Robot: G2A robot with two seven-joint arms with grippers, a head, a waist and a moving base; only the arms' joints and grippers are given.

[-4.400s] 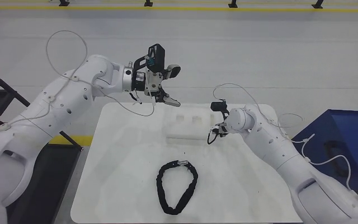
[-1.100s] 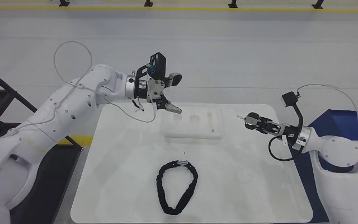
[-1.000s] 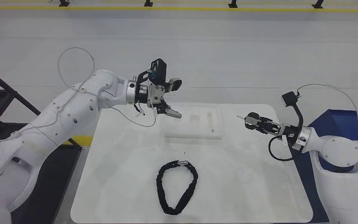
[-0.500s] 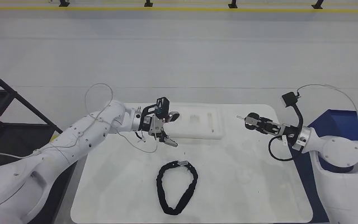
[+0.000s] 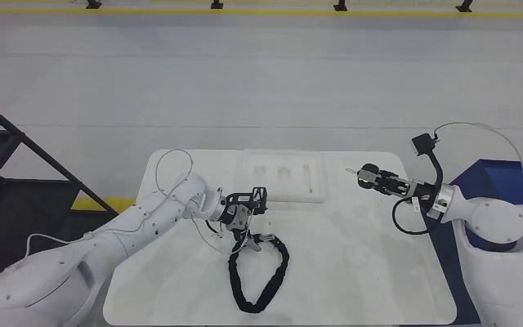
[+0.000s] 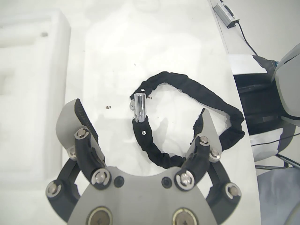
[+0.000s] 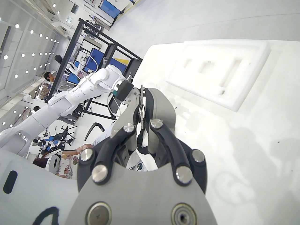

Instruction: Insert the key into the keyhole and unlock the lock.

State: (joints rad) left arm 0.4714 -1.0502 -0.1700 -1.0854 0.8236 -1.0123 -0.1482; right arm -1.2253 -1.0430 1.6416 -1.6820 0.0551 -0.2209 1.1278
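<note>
A black fabric-sleeved chain lock (image 5: pixel 260 278) lies in a loop on the white table (image 5: pixel 368 278), its shiny silver cylinder (image 6: pixel 139 107) joining the two ends. My left gripper (image 6: pixel 140 115) hangs open just above that cylinder, one finger on each side, not touching it; in the top view the left gripper (image 5: pixel 248 237) sits at the loop's far end. My right gripper (image 5: pixel 365 174) is held in the air over the table's right side, shut on the key (image 7: pixel 142 111), whose thin metal blade sticks out past the fingertips (image 5: pixel 350 172).
A white foam tray (image 5: pixel 282 176) with rectangular recesses lies at the back middle of the table. A blue bin (image 5: pixel 498 184) stands off the table's right edge. A black frame (image 5: pixel 49 167) stands to the left.
My left arm has swung down from above the foam tray to the chain lock's cylinder end, gripper still open. The right arm, holding the key, has risen away from the foam tray and then stayed still.
</note>
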